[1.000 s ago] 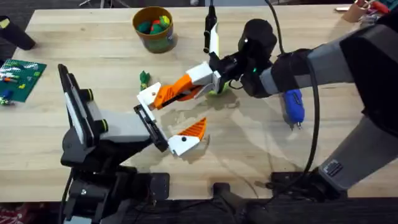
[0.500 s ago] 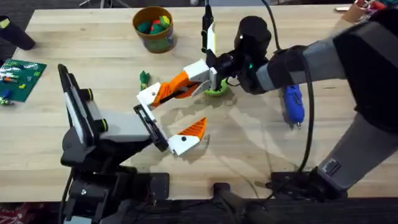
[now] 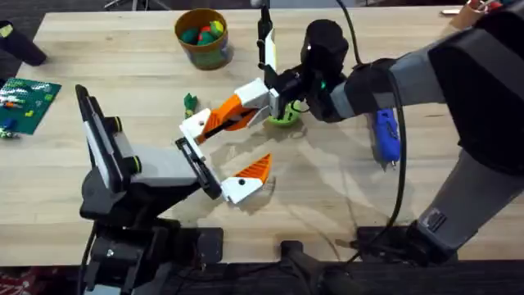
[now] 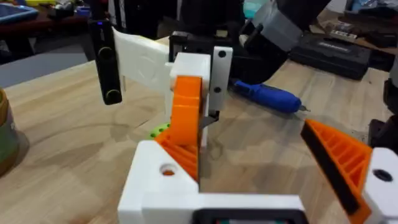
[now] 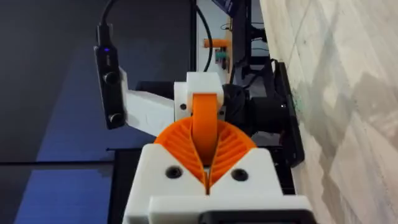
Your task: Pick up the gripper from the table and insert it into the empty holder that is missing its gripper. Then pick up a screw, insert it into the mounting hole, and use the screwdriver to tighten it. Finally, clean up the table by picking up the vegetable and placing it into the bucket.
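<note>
The orange ribbed gripper is pinched in my right gripper, which is shut on it. One end of the piece rests against the white holder on the far finger of my left gripper. The left gripper is open, and its near finger carries its own orange pad. In the left wrist view the orange gripper stands on the holder, beside the mounting hole. The blue screwdriver lies partly under the right arm. The green vegetable lies below the bucket.
A lime-green disc lies on the table just under the right gripper. A green board with small parts sits at the far left edge. A black object lies at the back left corner.
My right arm has shifted left and towards the back, carrying the orange gripper along the holder. The left arm has stayed still.
</note>
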Robot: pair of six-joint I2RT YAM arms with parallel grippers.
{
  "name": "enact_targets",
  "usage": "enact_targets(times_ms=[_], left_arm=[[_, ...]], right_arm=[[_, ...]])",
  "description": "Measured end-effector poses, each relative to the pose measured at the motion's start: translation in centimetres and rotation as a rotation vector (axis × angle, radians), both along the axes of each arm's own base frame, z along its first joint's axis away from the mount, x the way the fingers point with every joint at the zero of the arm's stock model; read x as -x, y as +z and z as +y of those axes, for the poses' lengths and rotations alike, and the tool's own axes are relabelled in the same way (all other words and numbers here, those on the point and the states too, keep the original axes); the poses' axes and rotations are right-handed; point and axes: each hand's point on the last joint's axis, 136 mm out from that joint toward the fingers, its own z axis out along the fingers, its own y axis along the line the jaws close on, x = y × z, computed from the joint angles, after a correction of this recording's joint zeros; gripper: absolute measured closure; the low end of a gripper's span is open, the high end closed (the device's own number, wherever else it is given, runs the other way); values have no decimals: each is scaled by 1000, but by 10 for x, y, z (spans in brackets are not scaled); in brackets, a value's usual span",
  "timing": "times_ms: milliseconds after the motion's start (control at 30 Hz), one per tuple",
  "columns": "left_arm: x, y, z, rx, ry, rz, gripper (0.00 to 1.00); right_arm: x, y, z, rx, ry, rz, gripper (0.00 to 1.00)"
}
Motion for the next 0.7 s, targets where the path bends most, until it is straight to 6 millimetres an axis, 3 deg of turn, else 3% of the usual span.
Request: enact_targets(times_ms=[700], left_arm=[[-1,0,1,1,6,2,14]], right_arm=[[-1,1,1,11,42,18,986]])
